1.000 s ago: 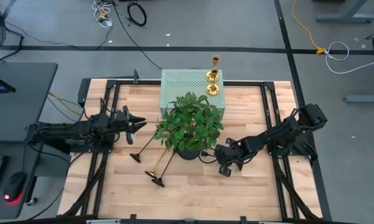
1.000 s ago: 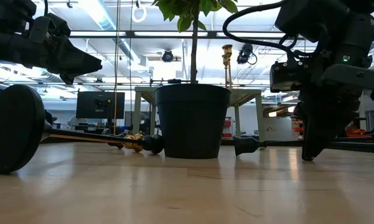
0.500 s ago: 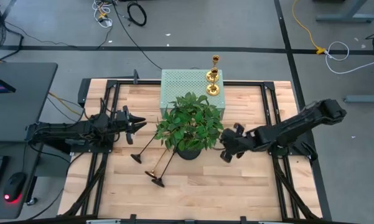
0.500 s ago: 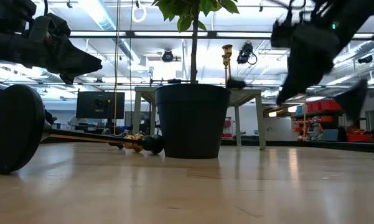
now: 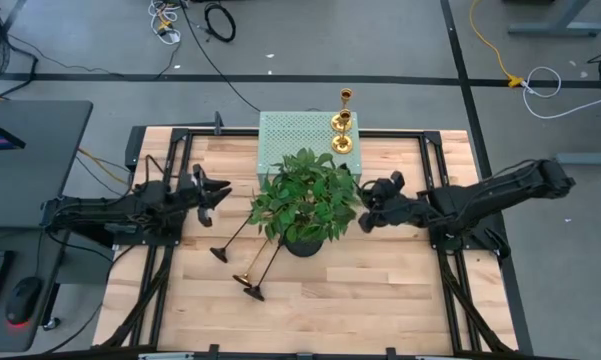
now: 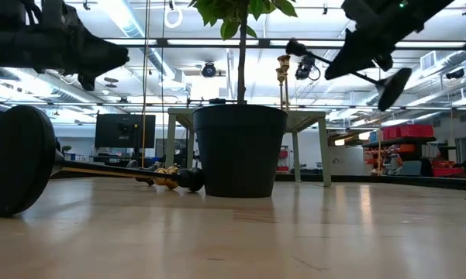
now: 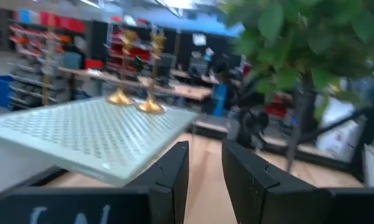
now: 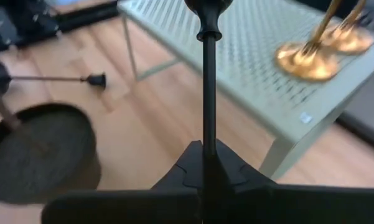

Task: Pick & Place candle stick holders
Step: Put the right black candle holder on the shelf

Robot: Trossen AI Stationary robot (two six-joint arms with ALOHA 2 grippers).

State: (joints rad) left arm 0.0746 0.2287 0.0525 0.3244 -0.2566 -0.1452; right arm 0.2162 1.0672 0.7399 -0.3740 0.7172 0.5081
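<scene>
Table (image 5: 400, 290) fills mid-frame, potted plant (image 5: 305, 205) at its centre, right gripper (image 5: 368, 213) just right of it clamped on a black candlestick (image 8: 208, 93), left gripper (image 5: 212, 192) at left, fingers slightly apart, empty.

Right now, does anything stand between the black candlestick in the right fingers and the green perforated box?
Nothing visible does. The right gripper holds the black candlestick in the air, and only bare table lies before the perforated box, beside the potted plant.
</scene>
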